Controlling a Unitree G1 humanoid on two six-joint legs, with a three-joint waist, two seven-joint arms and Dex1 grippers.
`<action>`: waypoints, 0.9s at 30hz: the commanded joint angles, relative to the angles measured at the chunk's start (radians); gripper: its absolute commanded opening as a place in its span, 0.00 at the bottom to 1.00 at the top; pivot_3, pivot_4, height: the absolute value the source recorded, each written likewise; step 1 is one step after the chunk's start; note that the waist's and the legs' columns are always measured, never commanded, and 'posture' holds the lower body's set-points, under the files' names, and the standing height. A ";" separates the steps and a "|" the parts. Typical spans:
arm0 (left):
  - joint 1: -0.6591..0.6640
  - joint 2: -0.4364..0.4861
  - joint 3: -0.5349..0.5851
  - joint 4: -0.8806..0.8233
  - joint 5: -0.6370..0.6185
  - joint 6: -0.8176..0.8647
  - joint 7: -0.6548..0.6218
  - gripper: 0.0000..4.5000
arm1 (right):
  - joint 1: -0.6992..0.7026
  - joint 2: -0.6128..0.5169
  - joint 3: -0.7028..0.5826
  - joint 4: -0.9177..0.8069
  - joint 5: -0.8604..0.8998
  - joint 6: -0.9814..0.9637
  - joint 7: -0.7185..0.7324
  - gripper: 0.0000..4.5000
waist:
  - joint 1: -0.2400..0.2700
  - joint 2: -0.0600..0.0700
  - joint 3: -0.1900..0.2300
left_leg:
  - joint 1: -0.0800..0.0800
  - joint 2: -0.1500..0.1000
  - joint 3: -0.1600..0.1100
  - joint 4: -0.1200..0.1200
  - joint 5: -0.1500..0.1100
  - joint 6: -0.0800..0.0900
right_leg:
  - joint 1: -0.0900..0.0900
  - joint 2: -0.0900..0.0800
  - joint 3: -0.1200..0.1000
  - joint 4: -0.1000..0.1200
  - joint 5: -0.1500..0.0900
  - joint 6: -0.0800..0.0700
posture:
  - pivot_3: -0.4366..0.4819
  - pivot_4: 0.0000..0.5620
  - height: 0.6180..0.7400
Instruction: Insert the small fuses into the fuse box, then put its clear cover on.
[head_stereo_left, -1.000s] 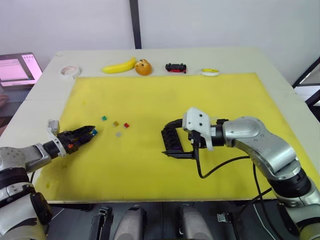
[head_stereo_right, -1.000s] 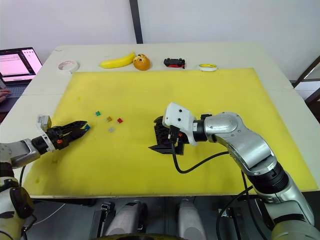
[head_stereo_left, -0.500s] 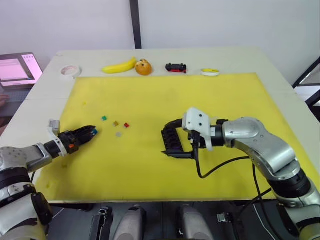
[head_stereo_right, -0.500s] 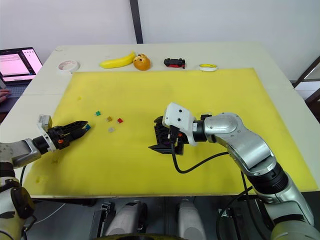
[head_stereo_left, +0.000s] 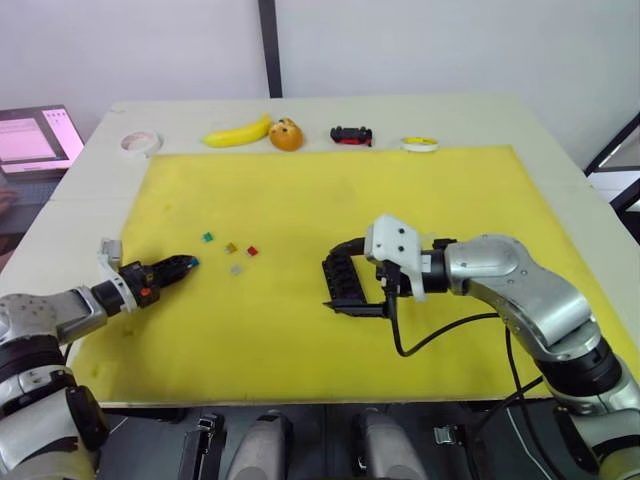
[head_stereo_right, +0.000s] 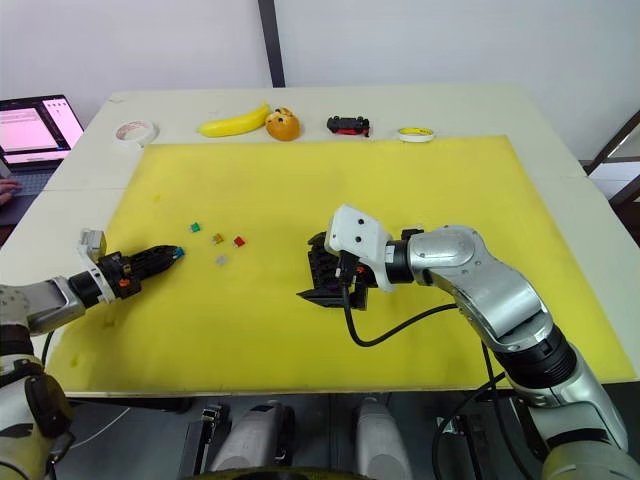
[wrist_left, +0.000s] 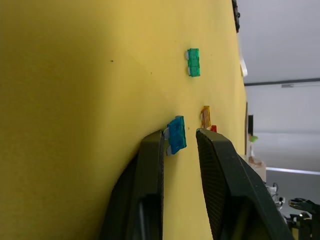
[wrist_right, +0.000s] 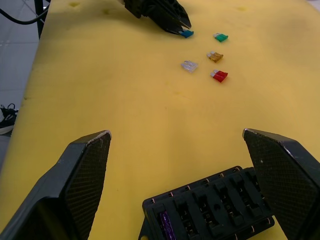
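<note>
Blue fuse (wrist_left: 176, 134) between the tips of the left fingers (wrist_left: 150, 165), against the inner face of one, with a gap to the other; low over the yellow mat (head_stereo_left: 330, 200). Green fuse (wrist_left: 193, 62) just beyond those fingertips, then brown fuse (wrist_left: 205, 116) and red fuse (wrist_left: 213, 128) farther out, grey fuse (wrist_right: 189, 65) beside them, all loose on the mat. Fuse box (wrist_right: 212, 207) lying between the right fingers (wrist_right: 85, 165), spread wide and gripping nothing, close before the wrist; purple fuse (wrist_right: 166, 225) seated in an end slot. Left gripper (head_stereo_left: 172, 270) and right gripper (head_stereo_left: 350, 285) well apart. Along the desk (head_stereo_left: 480, 115) edge: banana, orange, toy car, tape roll.
</note>
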 joint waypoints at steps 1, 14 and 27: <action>0.023 -0.005 -0.004 0.007 0.015 -0.008 0.012 0.22 | -0.006 -0.004 -0.032 -0.028 0.008 -0.013 0.004 1.00 | -0.001 0.000 0.000 | 0.000 0.000 0.000 0.000 0.000 0.000 | 0.000 0.000 0.000 0.000 0.000 0.000 | 0.48 0.27 1.00; 0.007 -0.001 -0.035 0.068 0.043 -0.067 -0.004 0.01 | -0.011 -0.002 -0.033 -0.024 0.007 -0.009 0.001 1.00 | -0.001 0.006 -0.004 | 0.001 0.000 0.000 0.000 0.000 0.000 | 0.000 0.000 0.000 0.000 0.000 0.000 | 0.48 0.27 1.00; 0.028 0.026 -0.005 -0.003 -0.017 -0.002 -0.039 0.01 | -0.002 0.001 -0.055 -0.032 0.031 0.009 -0.008 1.00 | -0.003 0.008 -0.005 | 0.001 0.001 0.000 0.000 0.000 0.000 | 0.000 0.001 0.000 0.000 0.000 0.000 | 0.48 0.27 1.00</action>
